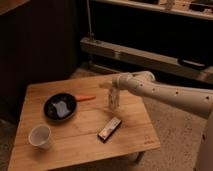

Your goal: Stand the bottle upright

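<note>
Noted gripper in the air over table (pixel 135 132). Found it open.

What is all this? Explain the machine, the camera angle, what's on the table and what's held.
This is a robot with one white arm reaching in from the right. A single camera looks down on a wooden table. The arm's hand is in the air over the table; it is open and holds nothing. Also on the table: a dark pan with an orange handle, a white cup and a flat dark box.
</note>
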You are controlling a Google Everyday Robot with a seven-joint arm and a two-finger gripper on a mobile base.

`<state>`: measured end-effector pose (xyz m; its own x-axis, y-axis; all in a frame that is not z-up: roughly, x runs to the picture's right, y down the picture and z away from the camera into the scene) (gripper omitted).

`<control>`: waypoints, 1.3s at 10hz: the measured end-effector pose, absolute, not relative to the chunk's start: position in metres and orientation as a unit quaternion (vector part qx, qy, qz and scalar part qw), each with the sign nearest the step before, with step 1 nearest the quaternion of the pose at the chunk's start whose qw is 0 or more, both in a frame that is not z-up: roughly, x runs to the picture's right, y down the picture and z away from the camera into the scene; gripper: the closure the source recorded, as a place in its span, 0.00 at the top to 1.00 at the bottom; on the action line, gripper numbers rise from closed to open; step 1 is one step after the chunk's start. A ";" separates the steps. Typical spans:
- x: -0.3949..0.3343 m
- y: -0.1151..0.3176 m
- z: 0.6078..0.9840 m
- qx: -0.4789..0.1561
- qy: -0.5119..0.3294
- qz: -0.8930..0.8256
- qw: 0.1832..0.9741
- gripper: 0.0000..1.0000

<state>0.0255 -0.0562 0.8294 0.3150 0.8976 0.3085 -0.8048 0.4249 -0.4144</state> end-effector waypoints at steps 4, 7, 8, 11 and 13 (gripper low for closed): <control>0.023 -0.056 0.830 -0.116 -0.245 0.523 0.808 0.80; 0.023 -0.056 0.830 -0.116 -0.245 0.523 0.808 0.80; 0.022 -0.056 0.830 -0.116 -0.246 0.523 0.808 0.80; 0.023 -0.056 0.830 -0.116 -0.246 0.524 0.808 0.80; 0.023 -0.056 0.830 -0.116 -0.246 0.524 0.807 0.80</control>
